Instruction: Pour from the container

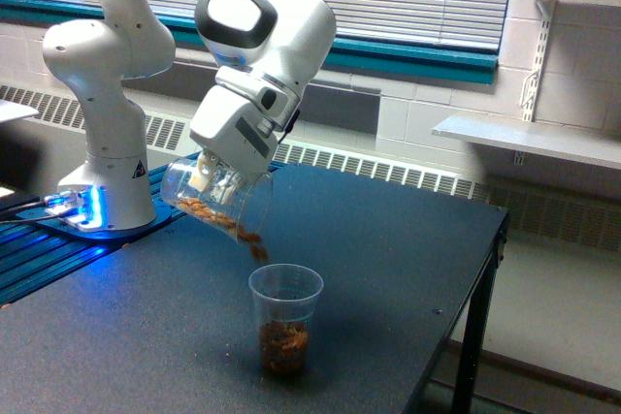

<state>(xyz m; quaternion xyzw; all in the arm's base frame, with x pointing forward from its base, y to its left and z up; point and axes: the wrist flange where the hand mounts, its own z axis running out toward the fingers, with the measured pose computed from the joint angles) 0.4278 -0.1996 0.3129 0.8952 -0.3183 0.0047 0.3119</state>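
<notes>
The container [209,203], a clear wide jar, hangs tilted with its mouth pointing down toward the exterior view's right. Brown nut-like pieces lie along its lower wall and a few drop from its lip. My gripper [215,181] is shut on the container, its fingers mostly hidden behind the glass. Just below the lip stands a clear plastic cup [285,315] on the dark table [388,269], with brown pieces heaped in its bottom.
The arm's white base [102,172] stands at the exterior view's left beside a blue-lit rail [58,239]. The table's edge drops off at the exterior view's right. A white shelf [529,138] hangs on the far wall.
</notes>
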